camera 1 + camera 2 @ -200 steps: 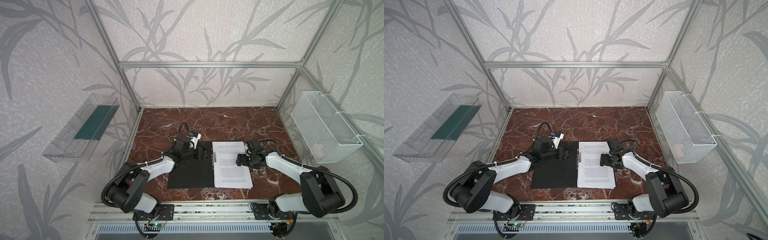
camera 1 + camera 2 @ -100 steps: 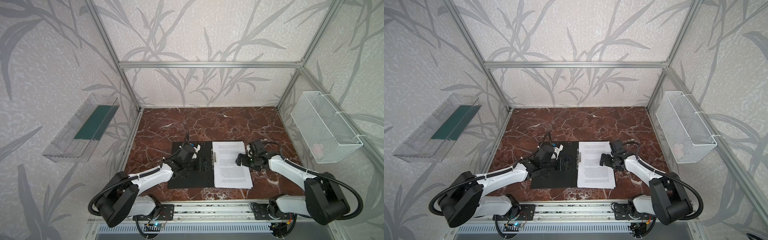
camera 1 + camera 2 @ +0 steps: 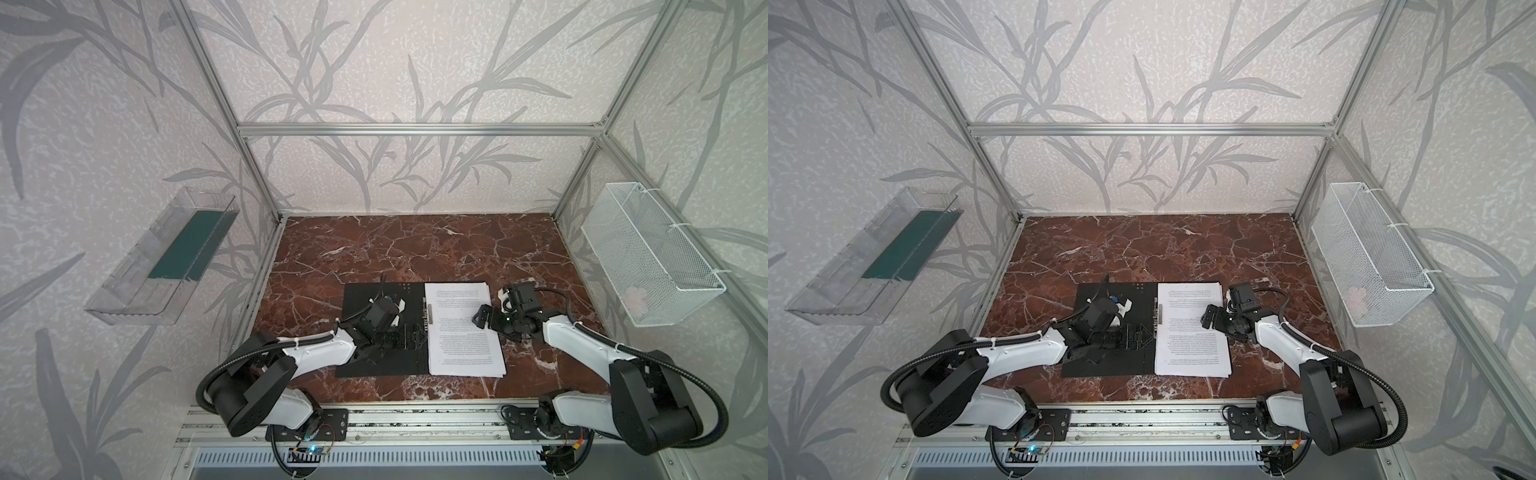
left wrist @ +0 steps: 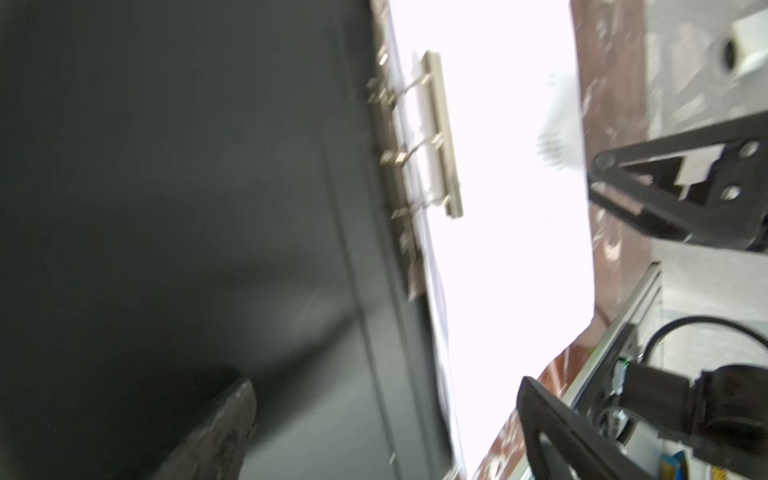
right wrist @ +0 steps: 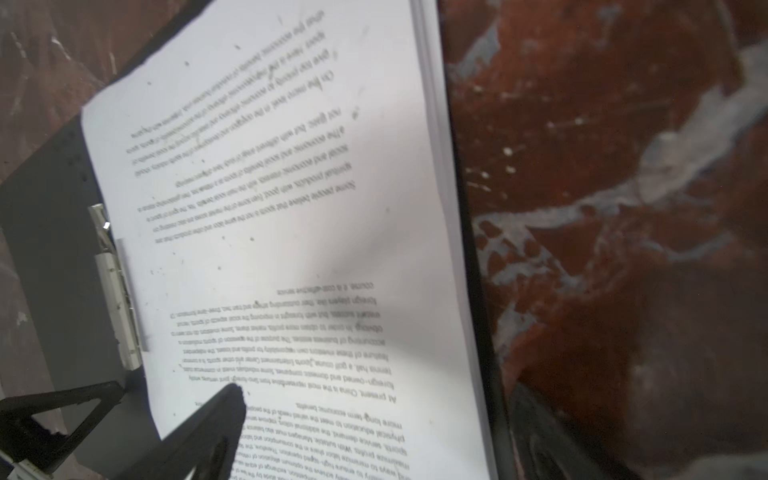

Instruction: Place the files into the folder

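Already the files lay in the open folder, with both grippers empty.

The folder lay flat on the marble table, black inside up, near the front edge. In both top views the files sat as a neat stack on its right half, their inner edge at the metal clip along the spine. The left gripper hung low over the folder's bare left half, just beside the clip, jaws spread wide and gripping nothing. The right gripper stood at the stack's outer edge, with one finger over the printed sheet and the other past the edge. It was equally wide and held nothing.
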